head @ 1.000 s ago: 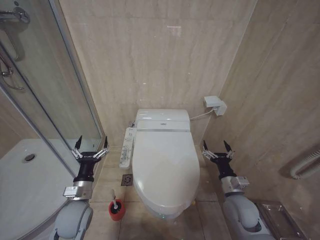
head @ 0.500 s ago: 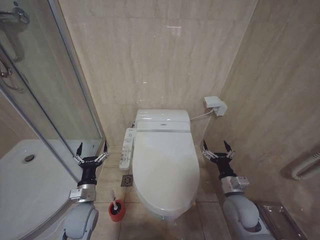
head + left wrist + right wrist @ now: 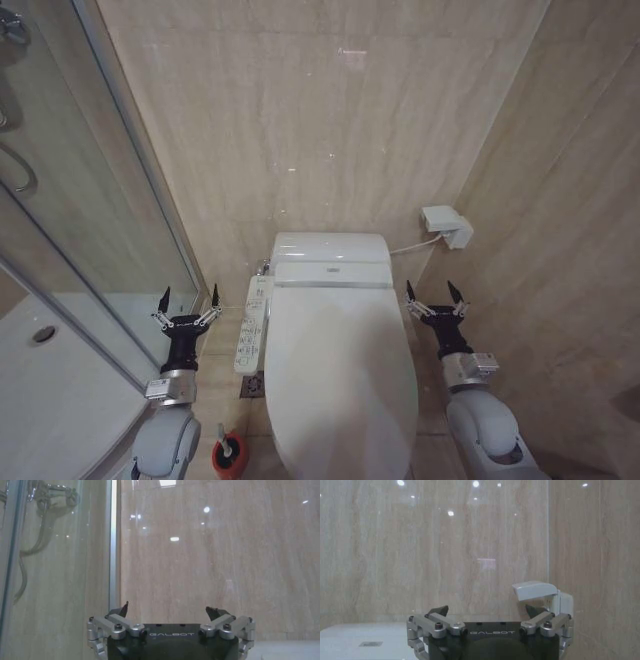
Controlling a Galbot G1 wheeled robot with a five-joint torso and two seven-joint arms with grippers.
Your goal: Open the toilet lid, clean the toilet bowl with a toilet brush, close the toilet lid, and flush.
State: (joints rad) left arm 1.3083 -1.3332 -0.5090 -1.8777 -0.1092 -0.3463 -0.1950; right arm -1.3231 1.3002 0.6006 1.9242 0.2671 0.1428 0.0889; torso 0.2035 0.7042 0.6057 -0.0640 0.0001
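Standing before the toilet, I hold both arms up, one on each side of it, and both pincers are wide open with nothing in them. My left gripper (image 3: pixel 189 303) is beside the button panel (image 3: pixel 252 325), between the shower glass (image 3: pixel 90 210) and the toilet; its own camera looks at the glass edge and the tiled wall, past its spread fingers (image 3: pixel 120 610). My right gripper (image 3: pixel 431 299) is on the other side, near the corner of the wall, below the white wall box (image 3: pixel 446 225), which its camera also shows ahead (image 3: pixel 540 594). The lid (image 3: pixel 340 375) is closed and lies flat between the two grippers, lower than both. Its long axis runs from the tank (image 3: pixel 331 259) toward my body, so the front edge that must be lifted is behind and below my fingertips, close to my base. My right gripper is nearer the lid's side than my left; I judge it has a clear advantage. The brush (image 3: pixel 228 450) stands in its red cup on the floor, below and behind the left gripper, so that arm is nearer to it.
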